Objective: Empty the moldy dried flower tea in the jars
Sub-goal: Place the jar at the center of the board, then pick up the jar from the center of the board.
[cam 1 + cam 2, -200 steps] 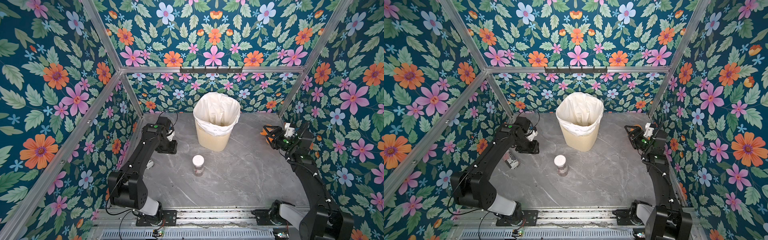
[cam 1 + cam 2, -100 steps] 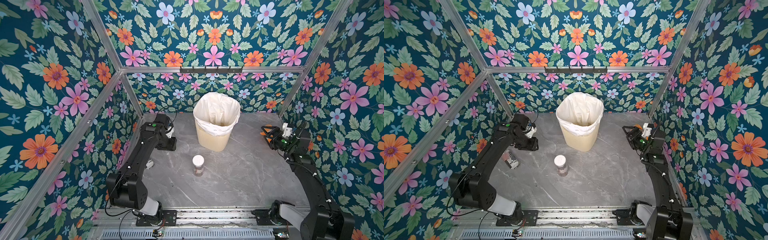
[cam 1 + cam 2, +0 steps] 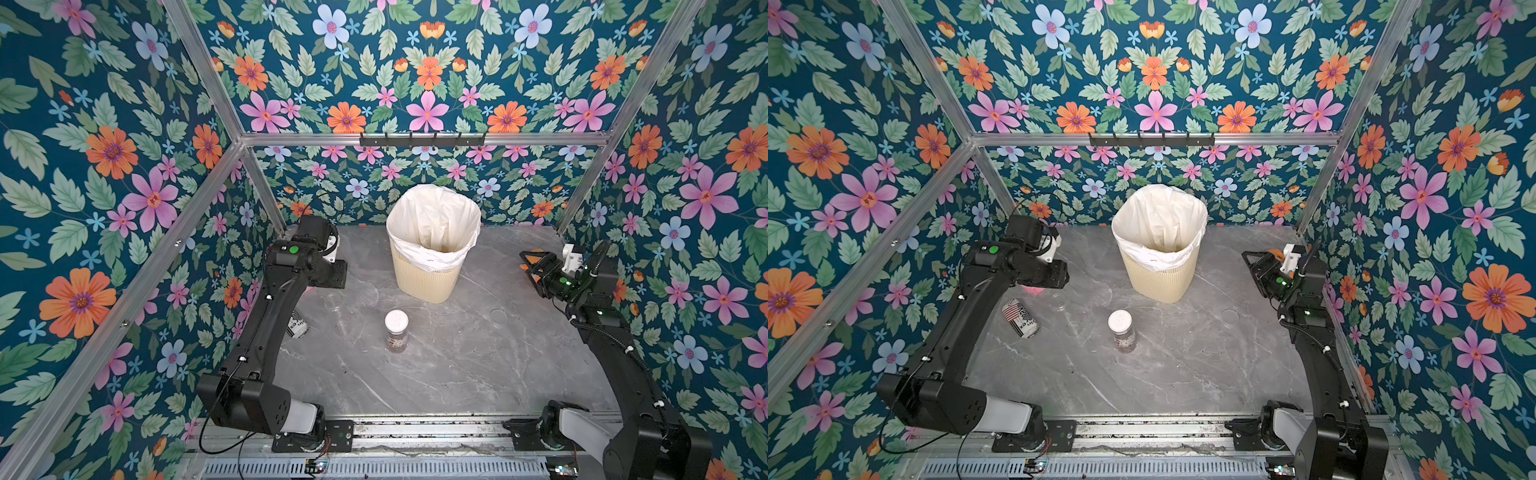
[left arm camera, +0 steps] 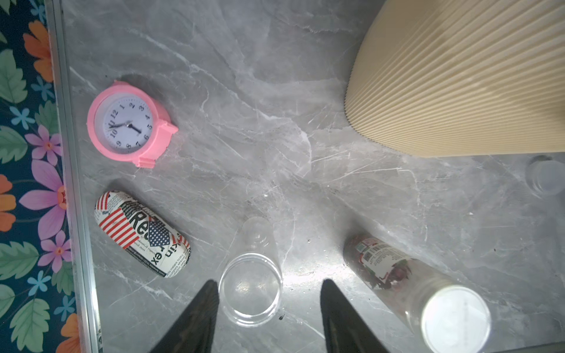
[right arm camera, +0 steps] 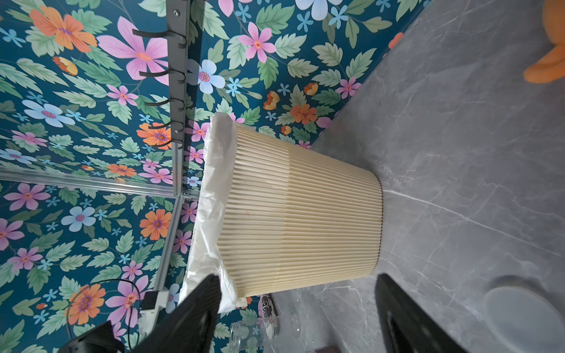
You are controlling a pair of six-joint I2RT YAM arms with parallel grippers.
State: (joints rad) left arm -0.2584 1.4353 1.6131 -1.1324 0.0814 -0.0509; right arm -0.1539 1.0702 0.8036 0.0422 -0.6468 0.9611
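A jar with a white lid stands upright mid-table in both top views. Dark reddish moldy dried flower tea fills it behind its label. A second clear jar stands lidless and nearly empty. My left gripper hangs part open well above that jar, which lies between the fingers by one of them. In both top views the left arm's wrist hides these fingers. My right gripper is open and holds nothing; it faces the bin from the right wall.
A cream ribbed bin with a white liner stands at the back centre. A clear lid lies right of the jars. A flag-patterned can and a pink clock lie by the left wall. An orange object sits near the right gripper.
The left wrist has drifted slightly toward the back wall. The right gripper has edged a little to the left. Both jars stay where they were.
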